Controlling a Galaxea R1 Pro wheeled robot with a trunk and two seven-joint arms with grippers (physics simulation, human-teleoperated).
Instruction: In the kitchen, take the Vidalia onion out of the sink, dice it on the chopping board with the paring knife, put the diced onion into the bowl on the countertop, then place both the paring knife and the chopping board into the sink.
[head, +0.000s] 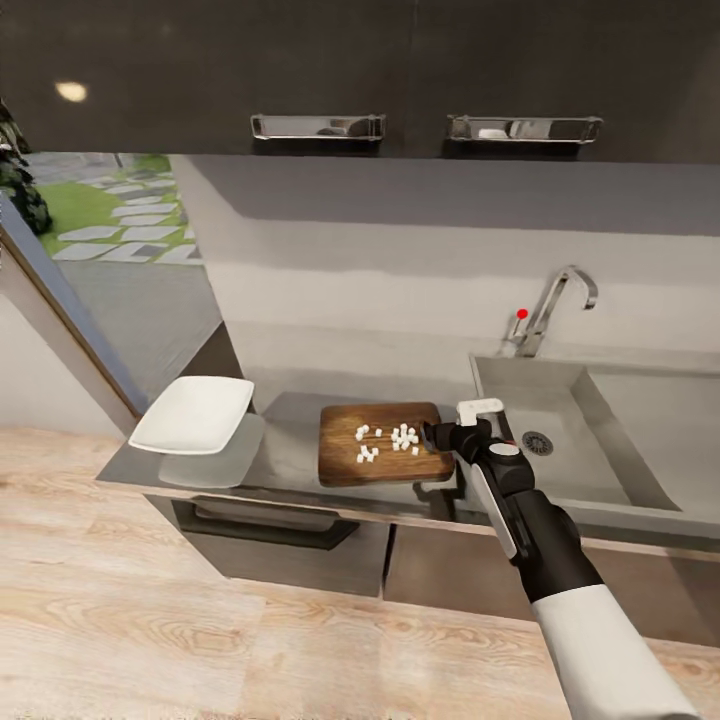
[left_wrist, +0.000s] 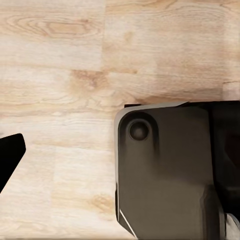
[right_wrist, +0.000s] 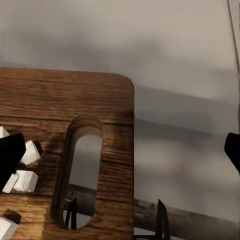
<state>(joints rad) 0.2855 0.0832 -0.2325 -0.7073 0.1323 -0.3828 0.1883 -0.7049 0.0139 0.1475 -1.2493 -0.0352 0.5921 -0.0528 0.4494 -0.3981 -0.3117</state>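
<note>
The dark-brown chopping board (head: 340, 465) lies on the grey countertop (head: 290, 415), left of the sink (head: 600, 400). Diced onion (head: 390, 440) sits on it as small white bits. My right gripper (head: 438, 437) hovers open at the board's right end. In the right wrist view its fingers spread wide over the board (right_wrist: 60, 100) by the handle slot, with onion bits (right_wrist: 25, 177) beside one fingertip. The white bowl (head: 195, 412) stands at the countertop's left end. I cannot make out the paring knife. My left gripper (left_wrist: 120, 155) hangs open over the wooden floor, beside my dark base.
A chrome faucet (head: 555, 300) with a red knob (head: 521, 313) rises behind the sink, whose drain (head: 537, 442) shows in the basin floor. Dark upper cabinets (head: 400, 70) hang overhead. Dark drawers sit under the counter. Wooden floor (head: 150, 620) lies in front.
</note>
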